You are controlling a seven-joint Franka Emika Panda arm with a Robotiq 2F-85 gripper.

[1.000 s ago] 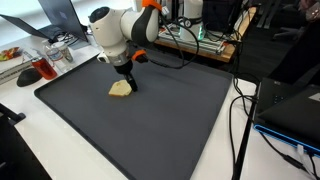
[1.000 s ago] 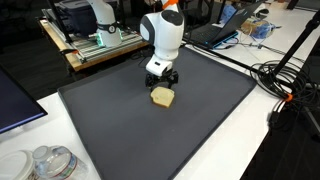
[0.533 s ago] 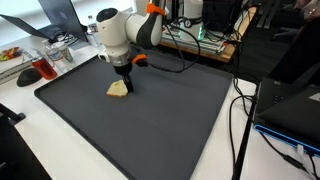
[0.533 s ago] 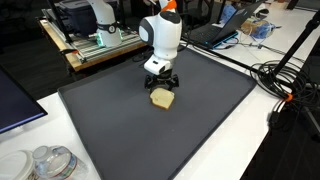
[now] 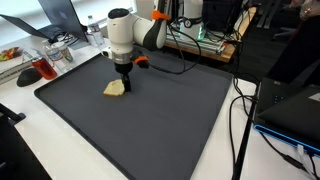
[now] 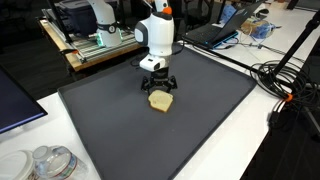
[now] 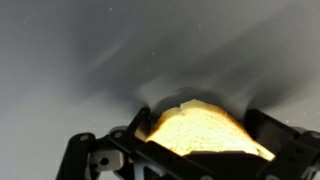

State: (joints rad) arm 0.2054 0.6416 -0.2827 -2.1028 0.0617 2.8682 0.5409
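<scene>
A slice of toasted bread (image 5: 114, 88) lies on the dark grey mat (image 5: 170, 110) toward its far side; it also shows in the other exterior view (image 6: 159, 101). My gripper (image 5: 123, 82) points straight down at the slice's far edge (image 6: 158, 89). In the wrist view the yellow slice (image 7: 205, 132) fills the gap between the two black fingers (image 7: 200, 122), and each finger touches one side of it. The gripper is open around the bread, low over the mat. The slice's lower edge is hidden by the gripper body.
A wooden cart with electronics (image 6: 95, 42) stands behind the mat. Laptops (image 5: 290, 110) and cables (image 6: 285, 80) lie beside one edge. A red object and plastic containers (image 6: 50, 160) sit on the white table.
The arm has turned and shifted slightly along the mat's far side. The bread has moved a little with the gripper.
</scene>
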